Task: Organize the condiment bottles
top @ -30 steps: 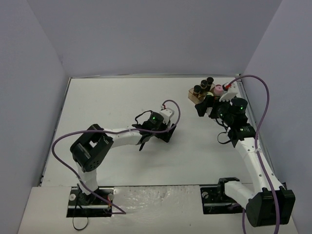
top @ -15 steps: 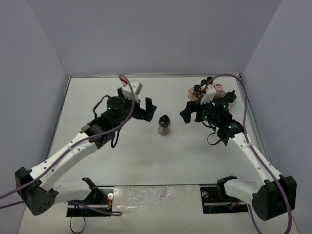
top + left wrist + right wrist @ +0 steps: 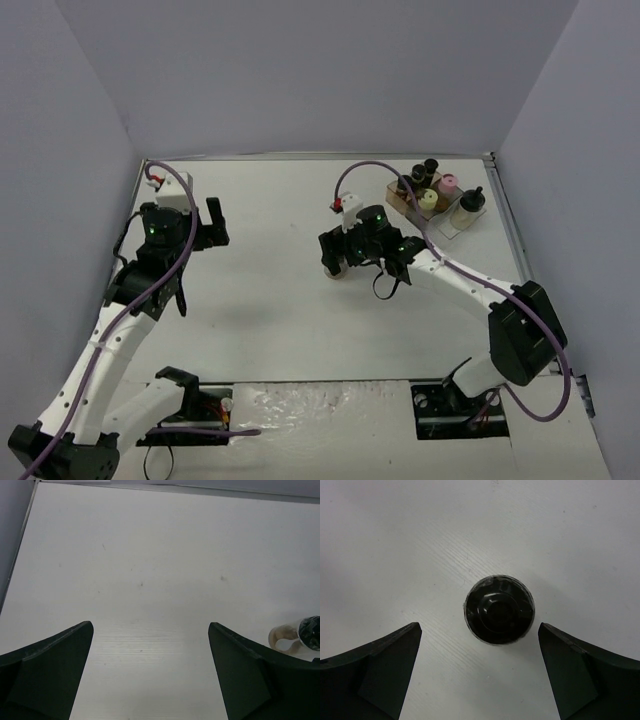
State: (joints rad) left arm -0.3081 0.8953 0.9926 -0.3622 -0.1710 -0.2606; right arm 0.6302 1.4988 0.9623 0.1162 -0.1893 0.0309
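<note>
The lone jar [image 3: 500,609], upright at the middle of the table [image 3: 270,200], is flanked by the wide-open right gripper [image 3: 478,626]. It could be tipped if clamped off-centre. The left gripper [image 3: 150,625] is likewise spread open.

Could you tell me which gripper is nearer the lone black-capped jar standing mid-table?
Right. The right gripper hangs open directly above the jar, straddling it; the left gripper is open, well away on the jar's left side.
</note>
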